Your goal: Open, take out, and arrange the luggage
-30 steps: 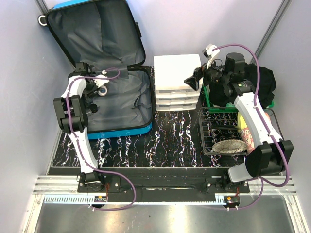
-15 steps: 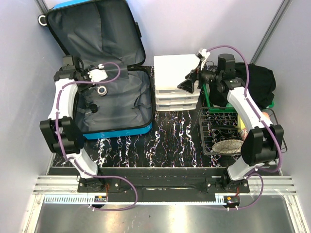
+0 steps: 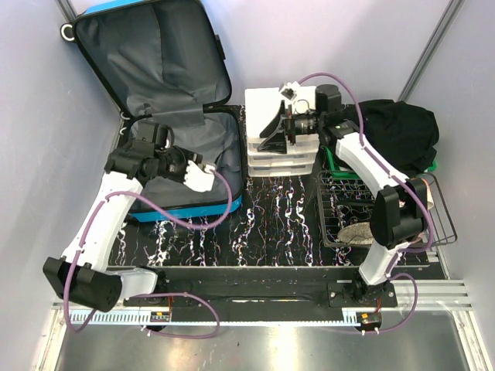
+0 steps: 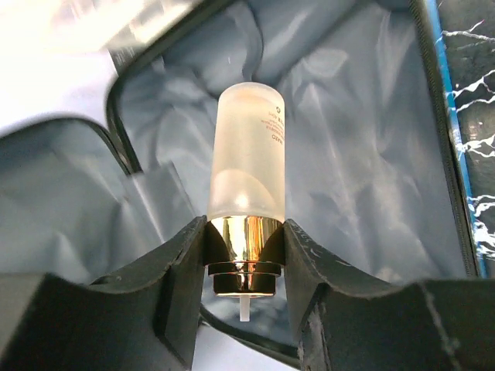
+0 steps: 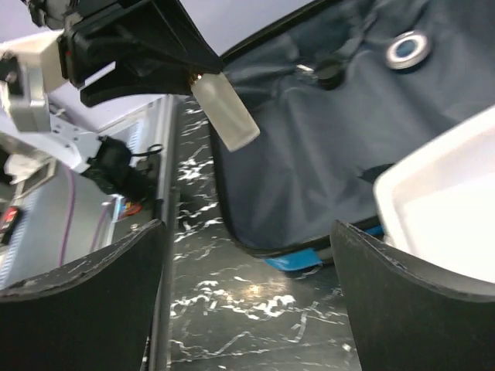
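The blue luggage (image 3: 178,77) lies open at the back left, its lid propped up and its grey lining (image 4: 363,154) bare. My left gripper (image 3: 189,168) hangs over the front of the open base, shut on the gold collar of a frosted bottle (image 4: 244,154). The bottle (image 3: 203,178) points away from the fingers, towards the table's middle. In the right wrist view the same bottle (image 5: 226,110) sticks out of the left gripper (image 5: 155,46) above the luggage (image 5: 309,139). My right gripper (image 3: 271,133) is open over the white organiser, with nothing between its jaws.
A white three-drawer organiser (image 3: 282,108) stands in the middle. A green tray (image 3: 332,166) under a black cloth (image 3: 402,135) is at the right. A wire basket (image 3: 363,220) with several items sits in front. A metal ring (image 5: 406,48) lies on the lining.
The left arm swung from the back of the luggage towards its front right, carrying the bottle. The right gripper moved left, from the organiser's right edge to further over it.
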`<state>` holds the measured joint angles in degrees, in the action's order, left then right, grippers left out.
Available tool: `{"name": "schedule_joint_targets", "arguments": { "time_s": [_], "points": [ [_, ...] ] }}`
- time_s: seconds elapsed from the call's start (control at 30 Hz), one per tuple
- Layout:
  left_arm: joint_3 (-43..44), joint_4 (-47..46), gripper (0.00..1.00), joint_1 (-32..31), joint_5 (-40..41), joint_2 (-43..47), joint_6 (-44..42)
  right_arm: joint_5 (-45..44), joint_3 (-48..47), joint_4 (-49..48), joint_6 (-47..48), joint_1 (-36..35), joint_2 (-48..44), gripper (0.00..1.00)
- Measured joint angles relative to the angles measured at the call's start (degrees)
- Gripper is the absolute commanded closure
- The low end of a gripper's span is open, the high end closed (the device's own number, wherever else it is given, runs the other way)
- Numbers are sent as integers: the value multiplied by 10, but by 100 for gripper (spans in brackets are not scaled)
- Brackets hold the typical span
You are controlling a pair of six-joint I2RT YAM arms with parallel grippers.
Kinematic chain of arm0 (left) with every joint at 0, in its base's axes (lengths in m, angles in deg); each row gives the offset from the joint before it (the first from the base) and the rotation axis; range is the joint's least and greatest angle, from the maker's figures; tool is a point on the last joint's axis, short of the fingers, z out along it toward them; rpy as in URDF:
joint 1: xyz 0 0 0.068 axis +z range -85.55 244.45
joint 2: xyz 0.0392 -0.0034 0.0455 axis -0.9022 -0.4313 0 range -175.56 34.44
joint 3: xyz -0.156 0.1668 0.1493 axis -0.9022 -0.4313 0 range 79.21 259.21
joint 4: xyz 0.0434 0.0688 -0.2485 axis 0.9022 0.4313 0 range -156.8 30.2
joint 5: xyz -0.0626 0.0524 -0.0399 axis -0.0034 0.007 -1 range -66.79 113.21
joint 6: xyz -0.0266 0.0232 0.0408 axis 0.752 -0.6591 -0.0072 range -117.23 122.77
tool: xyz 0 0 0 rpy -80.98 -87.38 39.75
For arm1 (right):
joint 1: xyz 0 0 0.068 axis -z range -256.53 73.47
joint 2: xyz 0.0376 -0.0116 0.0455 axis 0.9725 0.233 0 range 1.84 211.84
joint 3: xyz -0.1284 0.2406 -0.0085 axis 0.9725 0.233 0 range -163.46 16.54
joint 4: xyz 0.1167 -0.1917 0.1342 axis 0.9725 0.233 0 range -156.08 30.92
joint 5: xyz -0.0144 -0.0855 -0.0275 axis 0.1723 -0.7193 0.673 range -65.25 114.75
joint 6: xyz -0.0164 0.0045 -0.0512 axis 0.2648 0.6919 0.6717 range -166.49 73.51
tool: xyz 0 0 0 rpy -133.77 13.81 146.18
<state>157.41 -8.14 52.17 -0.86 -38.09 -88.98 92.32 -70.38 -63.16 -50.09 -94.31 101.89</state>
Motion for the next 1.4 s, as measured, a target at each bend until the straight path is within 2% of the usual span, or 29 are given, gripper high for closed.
{"name": "schedule_joint_targets", "arguments": {
  "time_s": [0.37,0.53,0.7,0.87,0.97,1.03,1.1,1.13,1.17,1.2,1.23,1.27,1.3,1.4],
  "points": [
    [-2,-9,100,-165,-6,21,-125,73,-123,128,15,-62,75,3],
    [-2,-14,100,-188,-5,21,-156,75,-176,267,111,-90,104,3],
    [-2,-21,100,-196,-5,19,-176,53,-264,467,267,-123,161,4],
    [-2,-28,100,-206,-5,18,-187,49,-282,558,341,-147,182,5],
    [-8,-39,100,-208,-5,18,-190,49,-282,576,368,-157,182,11],
    [-12,-44,100,-208,-4,18,-190,49,-282,584,382,-164,182,21],
    [-14,-47,100,-208,-2,18,-189,49,-282,585,395,-171,182,34],
    [-14,-50,100,-208,-1,18,-189,49,-282,585,401,-174,182,49],
    [-14,-51,99,-208,-1,18,-189,47,-282,585,405,-176,183,56],
    [-15,-52,93,-208,0,19,-188,43,-282,583,411,-177,184,68],
    [-15,-54,84,-208,-1,20,-187,36,-282,582,413,-177,185,90],
    [-18,-57,53,-210,1,21,-183,36,-282,581,415,-177,187,97],
    [-21,-59,40,-210,2,22,-180,35,-282,582,419,-177,188,100],
    [-38,-78,17,-210,9,31,-159,27,-282,581,415,-177,189,100]
  ]
}}
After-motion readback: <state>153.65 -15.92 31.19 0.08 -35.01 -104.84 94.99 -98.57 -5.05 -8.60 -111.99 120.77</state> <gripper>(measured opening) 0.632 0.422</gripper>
